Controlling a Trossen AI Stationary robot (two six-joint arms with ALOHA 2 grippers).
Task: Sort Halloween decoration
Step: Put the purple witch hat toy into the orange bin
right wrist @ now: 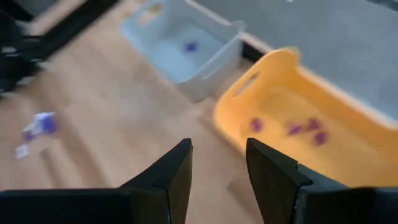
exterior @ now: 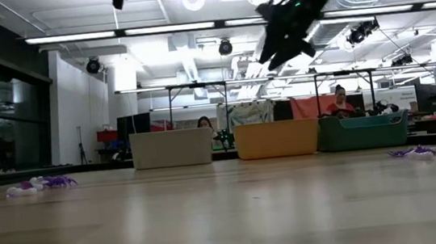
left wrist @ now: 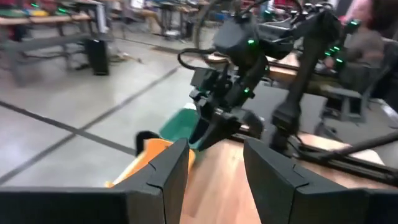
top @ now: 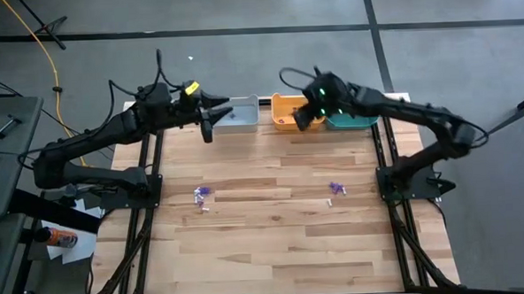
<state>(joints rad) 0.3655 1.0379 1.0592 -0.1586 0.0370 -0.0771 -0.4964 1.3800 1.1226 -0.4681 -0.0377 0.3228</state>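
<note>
The Halloween decoration lies in two small clusters of purple trinkets on the wooden table, one at the left [top: 202,196] and one at the right [top: 336,190]. A purple trinket [right wrist: 191,46] sits in the grey bin [top: 239,115]. Several purple ones [right wrist: 292,127] lie in the orange bin [top: 285,110]. My left gripper [top: 210,124] hovers open beside the grey bin's left end, high above the table. My right gripper [right wrist: 217,158] hangs open and empty above the orange bin's near edge, tilted downward.
A teal bin [top: 351,121] stands right of the orange one; all three bins line the table's far edge. The wide wooden middle and near part of the table [top: 284,243] hold only the two trinket clusters. People sit in the room beyond [exterior: 339,101].
</note>
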